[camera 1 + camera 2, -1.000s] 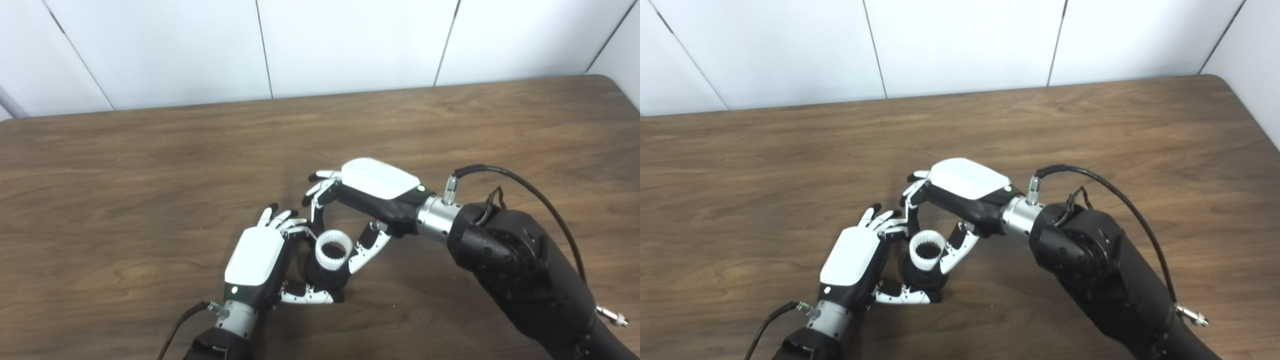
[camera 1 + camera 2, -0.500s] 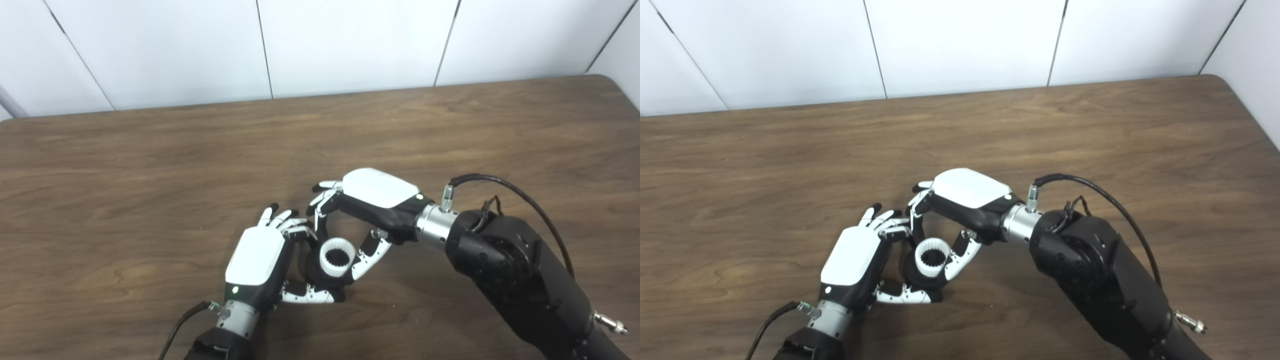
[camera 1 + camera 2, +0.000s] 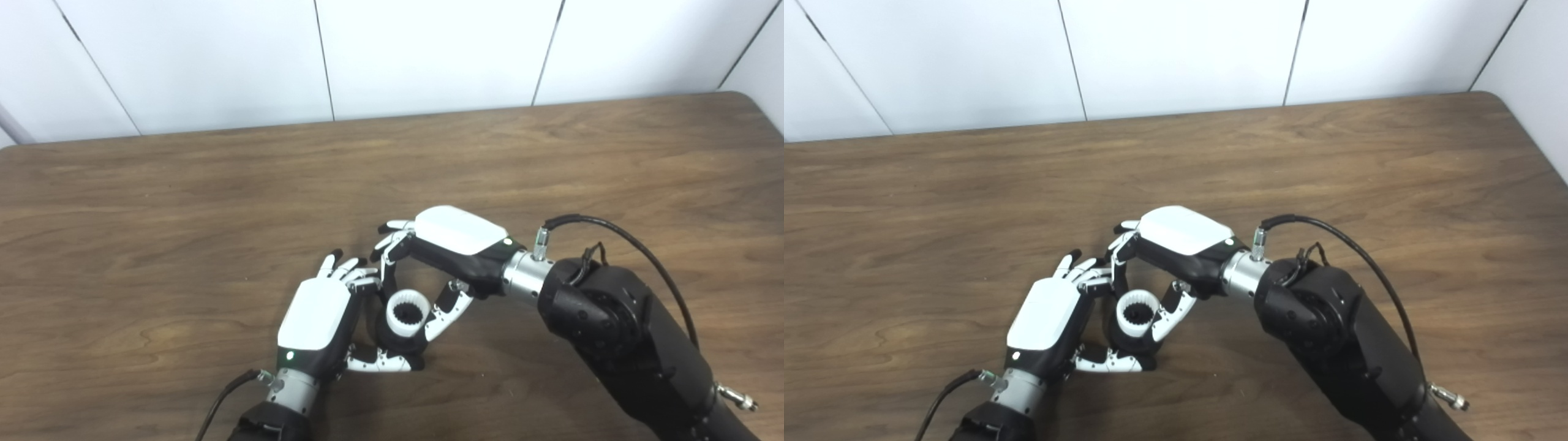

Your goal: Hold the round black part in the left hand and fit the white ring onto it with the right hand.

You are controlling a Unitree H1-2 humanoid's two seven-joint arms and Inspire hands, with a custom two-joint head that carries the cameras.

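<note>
Left hand (image 3: 313, 318) low over the tabletop (image 3: 184, 202), near the front edge, back of hand up. Its fingers (image 3: 343, 267) curl round the far side of the black part (image 3: 398, 342); its thumb (image 3: 376, 364) lies along the near side. So the left hand is closed on the black part, gripping it from both sides. Cannot tell whether the black part rests on the tabletop or is held just above it.

White ring (image 3: 405, 316) sits on top of the black part, touching it, opening facing up and a little toward the camera. Inner wall of the ring is toothed; the bore looks dark. How far the ring is seated on the part cannot be told; most of its white wall shows above the black.

Right hand (image 3: 1182, 242) comes in from the right, back of hand up, arched over the ring. One finger reaches down on the ring's left side, next to the left hand's fingertips; the thumb (image 3: 1167, 315) presses on the ring's right side. Right hand is pinching the ring between finger and thumb.

Right forearm (image 3: 618, 334) crosses the tabletop's lower right, with a black cable (image 3: 618, 229) looping above the wrist. White panelled wall (image 3: 429, 55) behind the tabletop.
</note>
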